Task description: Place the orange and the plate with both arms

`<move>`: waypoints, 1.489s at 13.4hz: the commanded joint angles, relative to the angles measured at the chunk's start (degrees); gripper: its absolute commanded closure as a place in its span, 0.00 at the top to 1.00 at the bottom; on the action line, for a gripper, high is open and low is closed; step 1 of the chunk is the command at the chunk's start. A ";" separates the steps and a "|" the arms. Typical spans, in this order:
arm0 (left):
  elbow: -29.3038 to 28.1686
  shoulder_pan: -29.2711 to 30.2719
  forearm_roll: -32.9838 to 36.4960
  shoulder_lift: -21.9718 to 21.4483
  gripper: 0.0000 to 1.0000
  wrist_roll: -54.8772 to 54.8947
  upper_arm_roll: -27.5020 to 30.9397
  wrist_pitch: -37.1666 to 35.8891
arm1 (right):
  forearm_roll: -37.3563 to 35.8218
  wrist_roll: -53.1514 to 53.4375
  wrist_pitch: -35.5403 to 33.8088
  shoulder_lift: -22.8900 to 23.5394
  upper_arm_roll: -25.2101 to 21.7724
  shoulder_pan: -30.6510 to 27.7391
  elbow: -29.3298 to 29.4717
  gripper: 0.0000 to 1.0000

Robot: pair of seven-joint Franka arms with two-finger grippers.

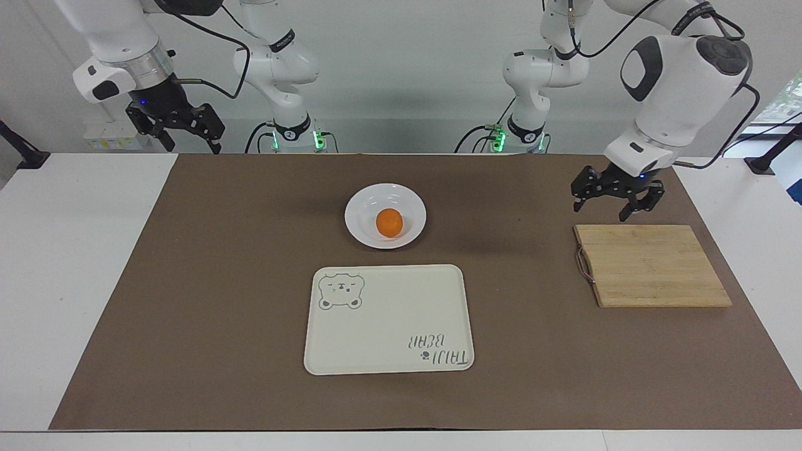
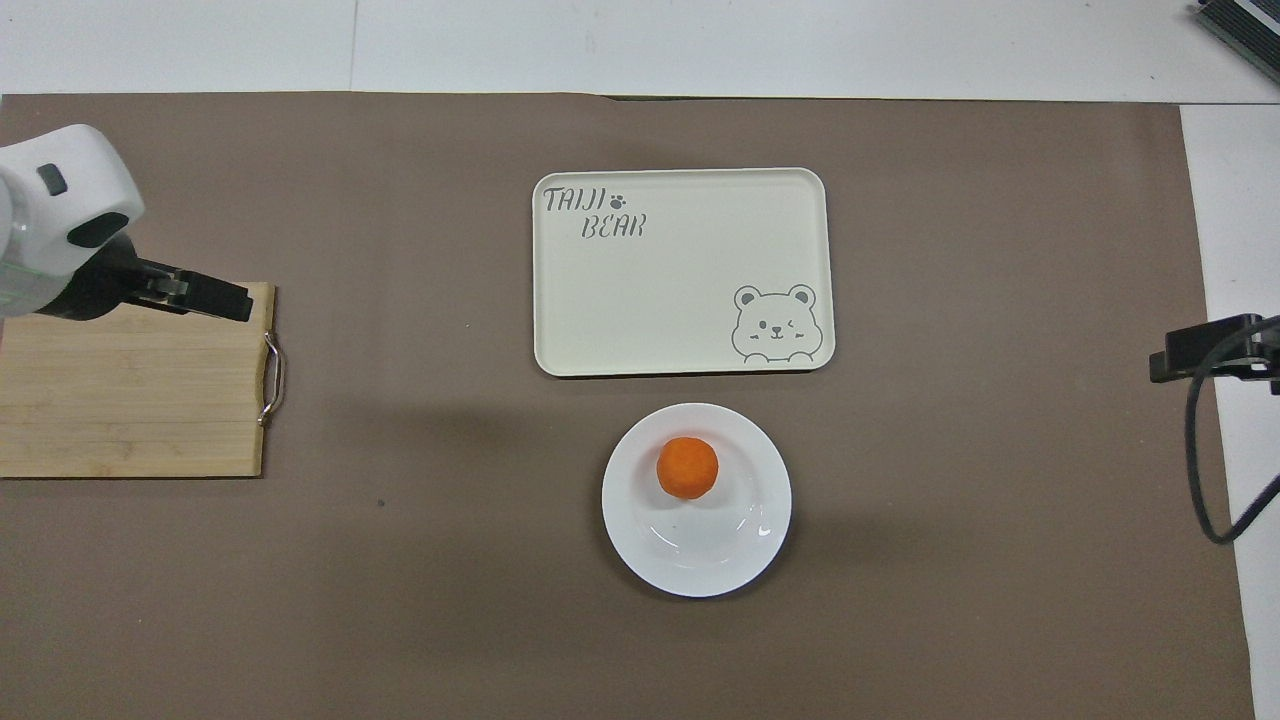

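Left gripper [image 1: 616,199] spread wide and empty, up over the far edge of the cutting board [image 1: 651,266]; right gripper [image 1: 178,128] likewise spread, waiting raised. Orange [image 1: 389,223] in plate [image 1: 366,210], just nearer the robots than the bear tray [image 1: 388,326].

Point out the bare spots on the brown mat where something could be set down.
Bare mat lies between the plate and the cutting board, and from the plate and tray toward the right arm's end. The tray itself is bare. Tightest is the strip between plate and tray. The orange sits on the plate.
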 commanded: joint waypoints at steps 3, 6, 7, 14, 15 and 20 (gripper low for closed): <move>3.26 3.16 0.49 -0.14 1.00 -6.93 -0.24 -4.21 | -0.30 -1.06 -0.08 -0.75 0.09 -0.15 -0.65 1.00; 6.94 2.02 5.22 -0.23 1.00 -12.41 -0.94 -11.24 | -0.30 -1.06 -0.08 -0.75 0.09 -0.15 -0.65 1.00; 9.31 1.93 4.80 0.38 1.00 -12.67 -1.12 -14.83 | -0.30 -1.06 -0.08 -0.75 0.09 -0.15 -0.65 1.00; 10.65 1.93 4.36 0.82 1.00 -12.50 -1.38 -14.34 | -0.30 -1.24 -1.74 -0.84 0.18 -0.15 -0.57 1.00; 10.48 1.93 4.36 0.74 1.00 -12.41 -1.47 -14.17 | -0.39 -1.15 -2.09 -1.10 0.62 0.20 -0.57 1.00; 8.72 0.71 5.67 -0.32 1.00 -11.88 -1.47 -12.23 | 9.78 -0.36 3.70 -0.92 1.06 0.46 -3.71 1.00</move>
